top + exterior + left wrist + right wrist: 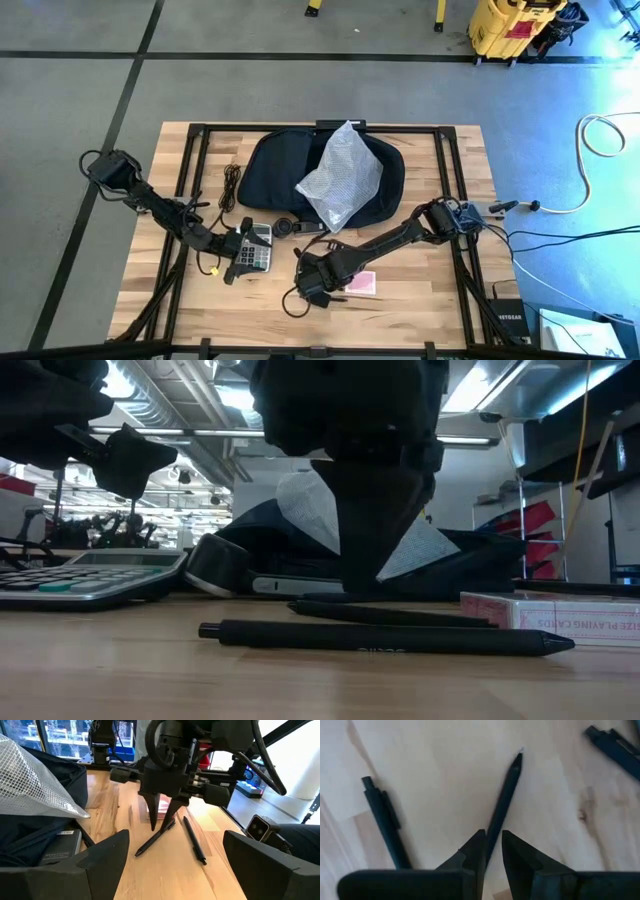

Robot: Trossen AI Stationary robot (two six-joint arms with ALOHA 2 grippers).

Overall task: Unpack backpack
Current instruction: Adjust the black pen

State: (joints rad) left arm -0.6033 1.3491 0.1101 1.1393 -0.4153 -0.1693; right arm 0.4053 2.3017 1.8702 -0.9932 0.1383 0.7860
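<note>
my right gripper (491,851) slightly open above a dark pen (502,800) low on the worktop (420,300), left gripper (175,862) wide open and empty by the calculator (257,247), backpack (275,175) at the far edge under a clear plastic bag (342,175)

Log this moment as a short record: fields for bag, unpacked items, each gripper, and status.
bag: backpack at the table's far middle, a clear plastic bag lying on it
unpacked items: calculator, card box, three pens on the wood, all lying loose
right gripper: low over the table's near middle, slightly open above a pen lying on the wood
left gripper: open, by the calculator, holding nothing
status: several items out; the backpack's inside is not visible
</note>
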